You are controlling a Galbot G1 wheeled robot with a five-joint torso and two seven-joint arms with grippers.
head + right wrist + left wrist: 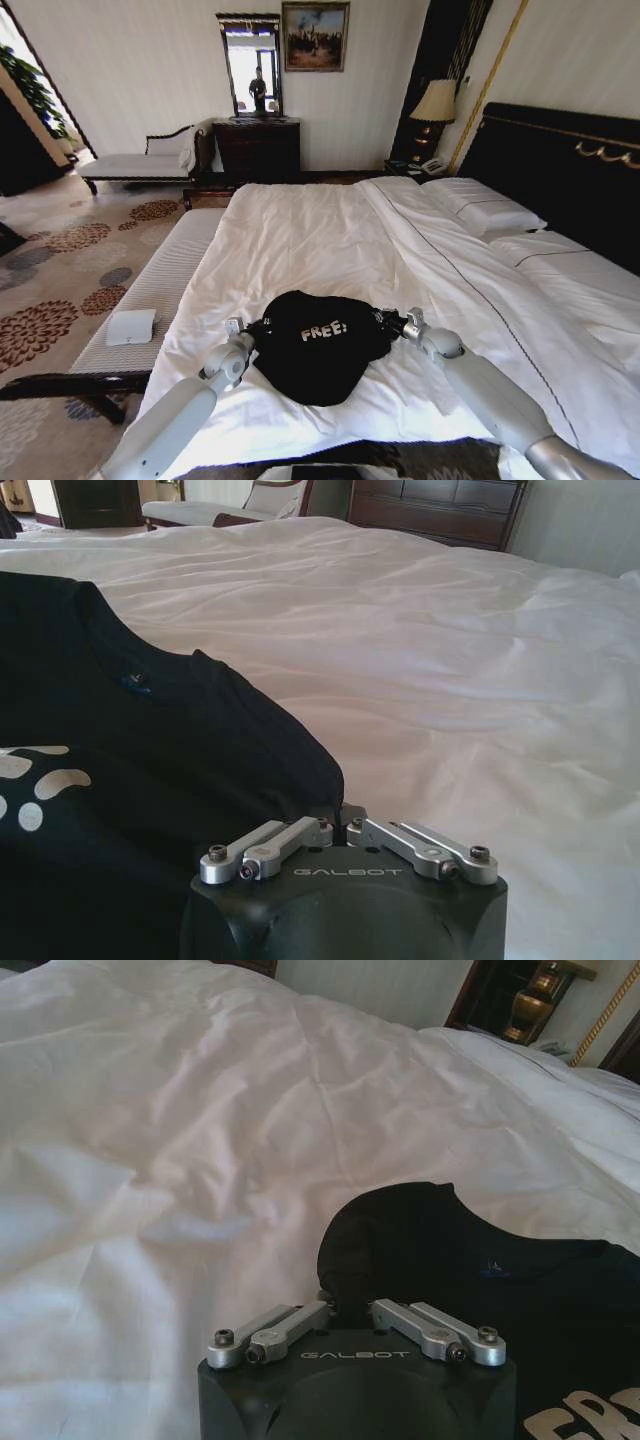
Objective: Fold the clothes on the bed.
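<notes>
left gripper (258, 329) pinched on soft black "free!" t-shirt (318, 345), left edge | right gripper (386, 322) pinched on right edge | near end of white-duvet bed (330, 230)

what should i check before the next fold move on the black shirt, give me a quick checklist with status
1. Left gripper shut on the T-shirt at its own side edge: ok.
2. Right gripper shut on the opposite edge: ok.
3. Both grips roughly level across the shirt in the head view: ok.
4. Shirt lying flat: not ok, it looks bunched and rounded between the grippers.
5. Open duvet on the bed beyond the shirt to lay it out: ok.
6. How many fabric layers each gripper pinches: cannot tell.
</notes>
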